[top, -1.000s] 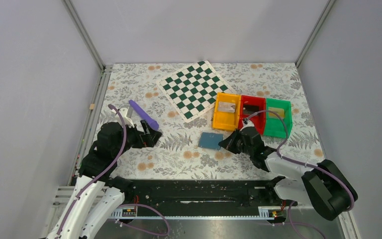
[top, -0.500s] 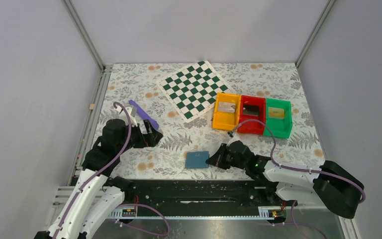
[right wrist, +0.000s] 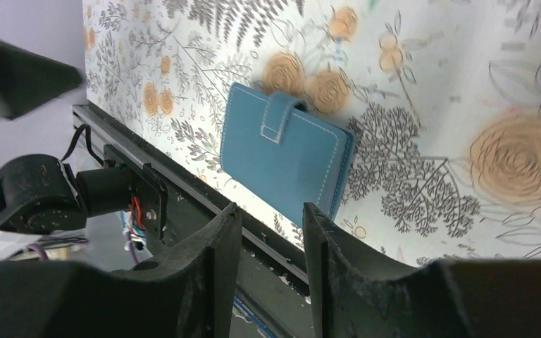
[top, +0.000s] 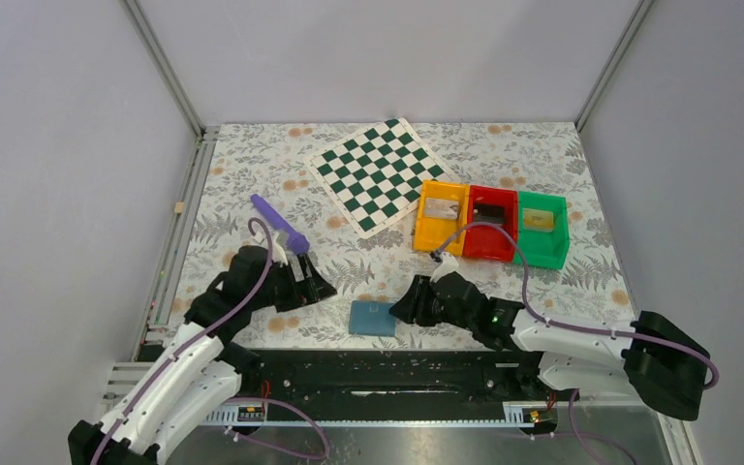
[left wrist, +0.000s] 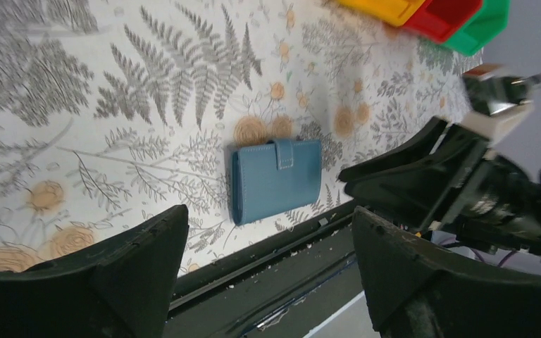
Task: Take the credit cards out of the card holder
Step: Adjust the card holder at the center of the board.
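Observation:
The card holder (top: 372,319) is a blue wallet, folded shut with its strap tab closed, flat on the table by the front edge. It also shows in the left wrist view (left wrist: 276,179) and the right wrist view (right wrist: 285,156). No cards show at the wallet. A yellow-gold card (top: 539,220) lies in the green bin. My right gripper (top: 400,311) is at the wallet's right edge, its jaws (right wrist: 271,211) narrowly apart with nothing between them. My left gripper (top: 319,289) is wide open (left wrist: 268,229), a short way left of the wallet.
Orange (top: 422,229), red (top: 489,254) and green (top: 539,257) bins stand in a row at the right; the orange one holds a pale card-like item. A green-white chequered board (top: 380,174) lies at the back. A purple stick (top: 281,225) lies behind my left arm. The black rail (top: 378,360) runs along the front.
My right gripper moved left and nearer, and the wallet moved with it from beside the orange bin to the front edge. My left gripper moved right and nearer, towards the wallet.

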